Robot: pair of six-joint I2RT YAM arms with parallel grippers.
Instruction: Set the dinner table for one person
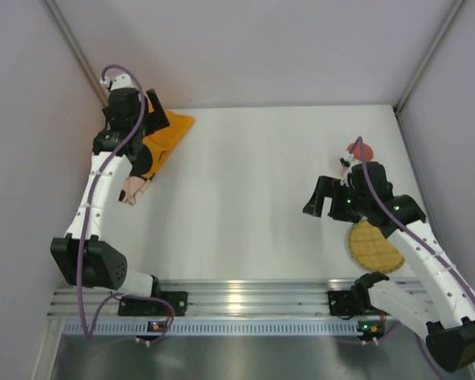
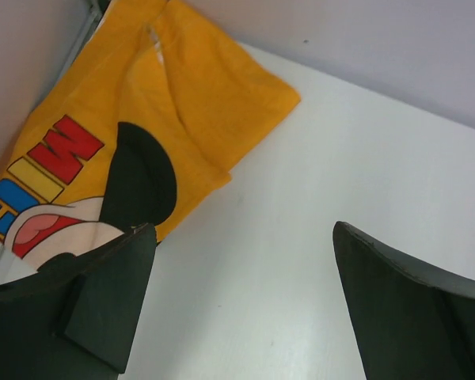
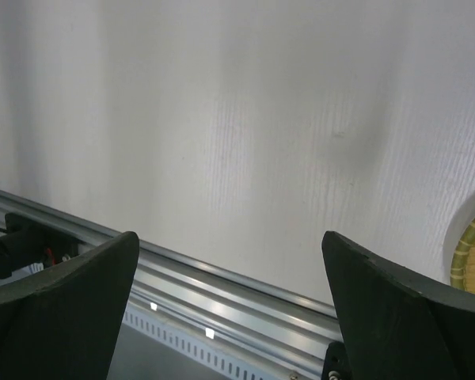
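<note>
Top view: right fingers [image 1: 317, 203] are seen spread over the bare desk [image 1: 245, 198], with a round woven mat [image 1: 374, 245] to their right, partly under the arm. Left wrist: left fingers [image 2: 103, 305] are held wide and empty, desk seen between them, orange Mickey placemat [image 2: 182, 103] ahead-left. Right wrist: a wide gap is shown with nothing gripped, desk ahead, aluminium rail [image 3: 222, 293] between the tips, woven mat at far right.
</note>
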